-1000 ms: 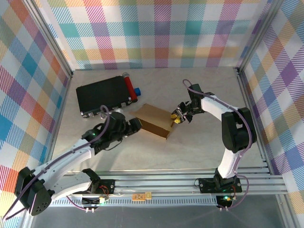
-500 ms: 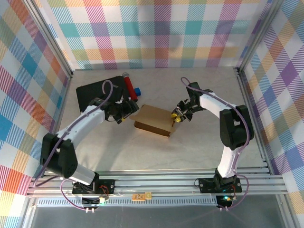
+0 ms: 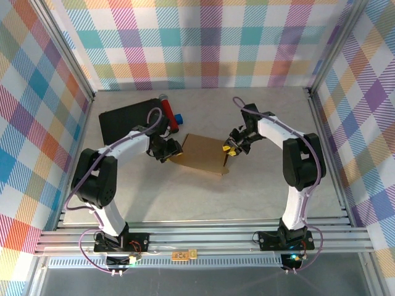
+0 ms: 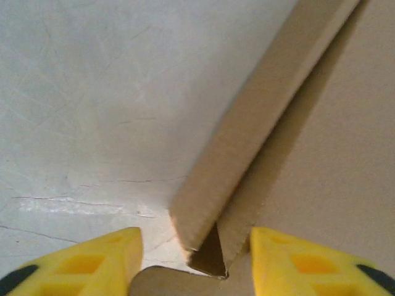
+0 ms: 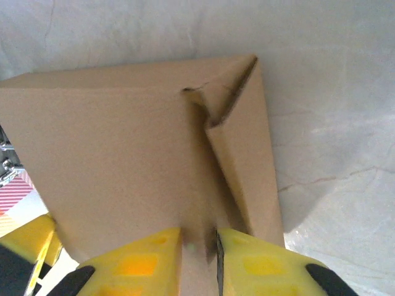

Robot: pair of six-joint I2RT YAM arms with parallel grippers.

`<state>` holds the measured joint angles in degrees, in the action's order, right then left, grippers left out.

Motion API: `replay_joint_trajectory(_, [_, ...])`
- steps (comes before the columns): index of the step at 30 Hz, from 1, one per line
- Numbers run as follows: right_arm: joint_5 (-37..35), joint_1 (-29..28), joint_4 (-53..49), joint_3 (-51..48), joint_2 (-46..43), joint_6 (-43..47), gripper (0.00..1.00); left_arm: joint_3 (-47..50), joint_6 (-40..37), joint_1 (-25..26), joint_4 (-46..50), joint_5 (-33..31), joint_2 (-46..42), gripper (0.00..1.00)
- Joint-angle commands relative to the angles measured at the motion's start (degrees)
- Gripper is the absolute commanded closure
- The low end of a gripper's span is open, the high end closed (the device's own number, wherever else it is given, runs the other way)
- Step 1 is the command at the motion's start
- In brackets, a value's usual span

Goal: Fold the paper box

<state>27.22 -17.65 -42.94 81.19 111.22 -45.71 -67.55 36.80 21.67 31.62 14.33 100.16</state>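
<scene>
The paper box [image 3: 199, 154] is a brown cardboard mailer lying mid-table, its lid panel tilted. My left gripper [image 3: 173, 150] is at its left end. In the left wrist view the yellow fingers [image 4: 92, 262] straddle a folded side-wall corner of the box [image 4: 247, 135]. The left gripper [image 4: 194, 262] is open, with bare table between the left finger and the cardboard. My right gripper [image 3: 228, 148] is at the box's right end. In the right wrist view the right gripper [image 5: 199, 253] is shut on a thin edge of the box [image 5: 111, 148], beside a folded side flap [image 5: 244, 160].
A black case [image 3: 126, 122] lies at the back left, with a red roll [image 3: 168, 111] and a small blue piece [image 3: 178, 118] at its right end, close behind the left gripper. Aluminium frame posts and checkered walls bound the table [image 3: 259, 185].
My left arm swung from the near left up to the box's left end and its jaws narrowed. The box lies flatter now. The right gripper kept its hold.
</scene>
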Motion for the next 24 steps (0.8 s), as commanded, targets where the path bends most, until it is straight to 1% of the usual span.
replay_joint_trajectory(1, [-1.66, -0.43, -4.85, 4.01, 0.99, 5.04, 0.75, 1.19, -1.46, 1.02, 4.09, -1.12, -0.1, 0.59])
replay_joint_trajectory(3, [-2.43, -0.4, -6.36, 5.67, 1.21, 6.6, 0.74, 0.98, -1.46, 1.78, 5.77, -1.84, -0.41, 0.58])
replay_joint_trajectory(7, [-3.94, -0.38, -9.09, 8.23, 0.78, 8.89, 0.7, -1.0, -2.17, 2.93, 9.26, -2.41, -0.81, 0.5])
replay_joint_trajectory(10, [-5.65, -0.37, -9.8, 8.64, -1.24, 9.91, 0.66, -3.14, -2.23, 3.2, 12.35, -3.69, -3.81, 0.42])
replay_joint_trajectory(13, [-6.31, -0.25, -9.47, 8.08, -3.3, 10.44, 0.62, -6.36, -2.98, 3.53, 18.83, -6.42, -7.53, 0.35])
replay_joint_trajectory(15, [-5.61, -0.09, -8.82, 7.26, -4.07, 10.56, 0.6, -8.28, -4.06, 3.55, 23.57, -8.86, -9.42, 0.33])
replay_joint_trajectory(17, [-4.51, 0.1, -7.38, 5.96, -4.84, 10.75, 0.57, -9.58, -5.71, 3.38, 26.11, -11.47, -10.7, 0.31])
replay_joint_trajectory(19, [-2.48, 0.28, -4.9, 4.16, -5.67, 11.27, 0.53, -10.56, -7.26, 2.42, 25.69, -11.9, -11.12, 0.3])
replay_joint_trajectory(21, [0.84, 0.56, -2.59, 2.82, -5.56, 12.43, 0.49, -10.93, -8.16, 0.67, 21.69, -8.42, -9.89, 0.3])
replay_joint_trajectory(24, [3.9, 0.76, -2.15, 2.78, -3.43, 14.17, 0.46, -10.54, -7.8, -0.69, 13.59, -2.98, -5.81, 0.3])
